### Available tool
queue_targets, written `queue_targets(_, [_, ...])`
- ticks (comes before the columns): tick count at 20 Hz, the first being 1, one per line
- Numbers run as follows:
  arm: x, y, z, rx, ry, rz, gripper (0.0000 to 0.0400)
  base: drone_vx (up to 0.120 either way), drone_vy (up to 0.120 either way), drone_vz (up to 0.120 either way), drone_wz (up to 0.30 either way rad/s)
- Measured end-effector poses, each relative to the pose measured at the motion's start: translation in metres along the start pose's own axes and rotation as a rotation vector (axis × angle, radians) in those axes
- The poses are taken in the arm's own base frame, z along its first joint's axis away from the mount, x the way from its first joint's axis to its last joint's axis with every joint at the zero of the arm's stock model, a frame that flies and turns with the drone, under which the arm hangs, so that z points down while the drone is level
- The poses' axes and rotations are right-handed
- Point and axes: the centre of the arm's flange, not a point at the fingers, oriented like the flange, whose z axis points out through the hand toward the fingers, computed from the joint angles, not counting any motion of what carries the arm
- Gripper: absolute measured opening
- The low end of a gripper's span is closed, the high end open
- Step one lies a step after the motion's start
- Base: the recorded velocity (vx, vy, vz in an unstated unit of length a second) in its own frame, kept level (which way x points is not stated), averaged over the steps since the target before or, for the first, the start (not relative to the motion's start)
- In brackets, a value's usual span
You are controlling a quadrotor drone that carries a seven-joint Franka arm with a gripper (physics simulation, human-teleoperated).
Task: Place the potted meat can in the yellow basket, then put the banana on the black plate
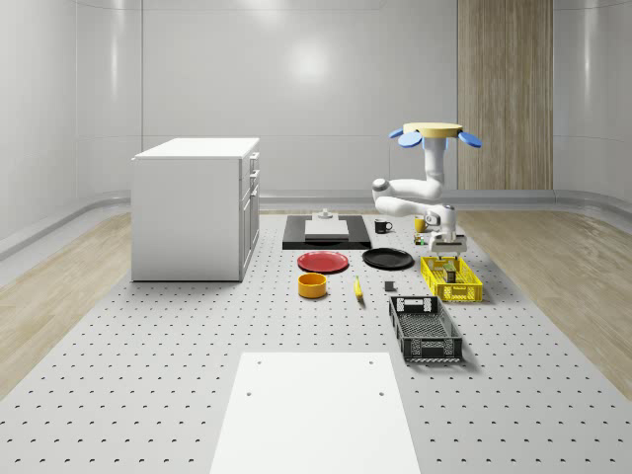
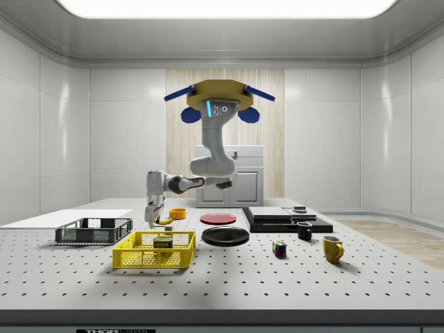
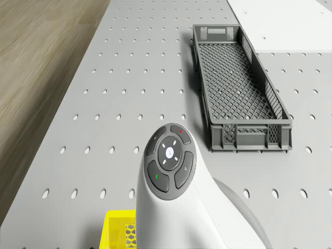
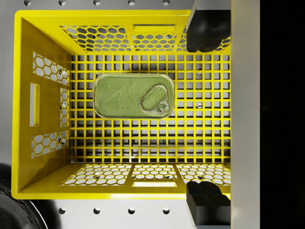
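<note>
Hovering open, the claw (image 4: pixel 206 114) overlooks the potted meat can (image 4: pixel 132 97) inside the yellow basket (image 4: pixel 43 52).

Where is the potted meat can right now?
The potted meat can sits upright on the floor of the yellow basket, directly below the open gripper; the drone hovers behind the basket in the side view.

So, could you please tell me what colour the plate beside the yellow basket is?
Black plate, seen best in the side view.

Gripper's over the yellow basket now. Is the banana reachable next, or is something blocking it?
Probably yes. The banana lies bare on the table, apart from the orange bowl. The gripper is open over the yellow basket; the drone hovers there.
</note>
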Motion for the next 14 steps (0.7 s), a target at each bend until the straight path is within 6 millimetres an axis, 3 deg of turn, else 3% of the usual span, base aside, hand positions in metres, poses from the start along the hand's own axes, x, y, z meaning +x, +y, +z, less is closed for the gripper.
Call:
queue_targets(6, [0.0000,0.0000,-0.0006,0.000,0.000,0.000,0.0400,0.113,-0.120,0.000,0.000])
queue_targets(14, [0.0000,0.0000,-0.0007,0.000,0.000,0.000,0.0400,0.000,-0.120,0.000,0.000])
